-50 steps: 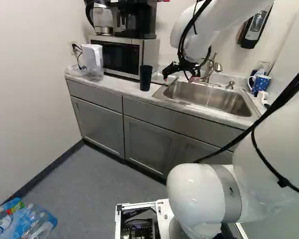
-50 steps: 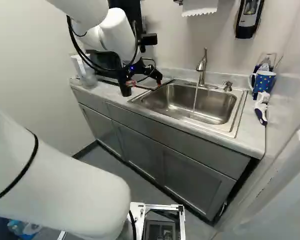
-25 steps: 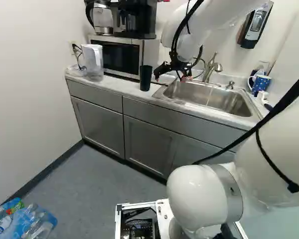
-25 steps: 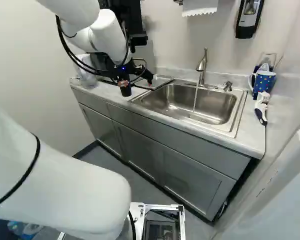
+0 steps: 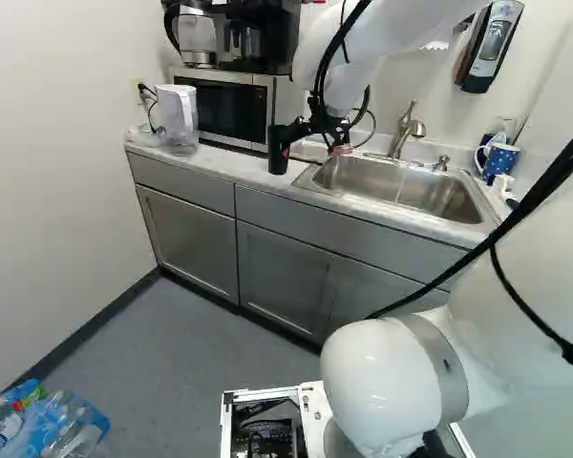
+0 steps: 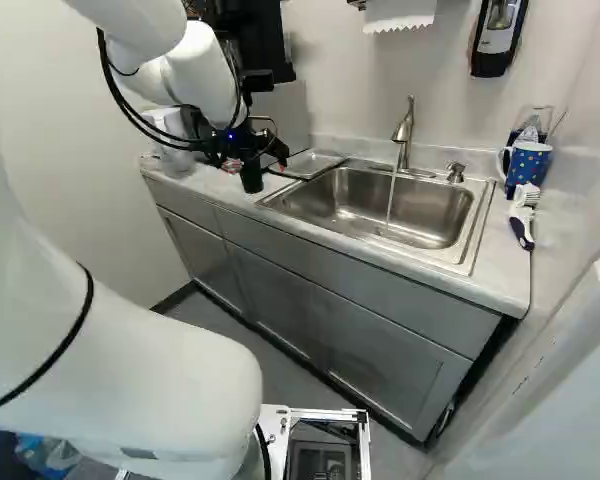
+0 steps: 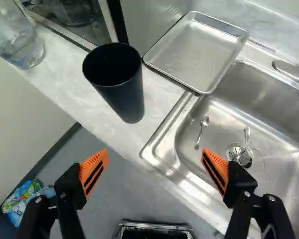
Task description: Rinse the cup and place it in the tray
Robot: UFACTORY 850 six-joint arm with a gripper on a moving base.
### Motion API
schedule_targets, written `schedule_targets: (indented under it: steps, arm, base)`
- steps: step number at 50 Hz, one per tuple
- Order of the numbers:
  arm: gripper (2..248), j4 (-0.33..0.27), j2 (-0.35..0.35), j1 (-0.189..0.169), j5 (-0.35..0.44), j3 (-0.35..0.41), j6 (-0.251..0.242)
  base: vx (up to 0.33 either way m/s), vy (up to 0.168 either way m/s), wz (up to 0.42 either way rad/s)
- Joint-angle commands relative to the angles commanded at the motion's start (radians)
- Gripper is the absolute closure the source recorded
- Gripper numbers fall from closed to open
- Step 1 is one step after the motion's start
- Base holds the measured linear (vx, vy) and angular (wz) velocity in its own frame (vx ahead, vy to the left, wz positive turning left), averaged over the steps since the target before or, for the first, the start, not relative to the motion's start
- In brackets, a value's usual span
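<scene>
We held our empty gripper (image 5: 310, 141) wide open near the dark cup (image 7: 124, 94) on the tabletop (image 7: 72, 82), left of the sink (image 7: 222, 112).

From my end I see a pale marbled countertop (image 7: 72, 92) with a steel sink (image 7: 229, 119) set in, tall black cup (image 7: 124, 94) upright near a shallow metal tray (image 7: 197, 52), plus a white plastic pitcher (image 5: 179, 110), steel-and-black microwave (image 5: 224, 107) and blue dotted mug (image 6: 528, 166).
</scene>
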Motion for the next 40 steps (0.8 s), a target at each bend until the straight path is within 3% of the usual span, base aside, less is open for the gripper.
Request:
schedule_targets:
  steps: [10,26,40]
  arm:
    - [3,0.000,-0.040,0.031,0.000,-0.036,0.000]
    - [3,0.000,-0.129,0.046,0.000,-0.118,0.000]
    - [3,0.000,-0.135,0.046,0.000,-0.124,0.000]
  base:
    - [0.000,0.000,0.000]
    - [0.000,0.000,0.000]
    - [0.000,0.000,0.000]
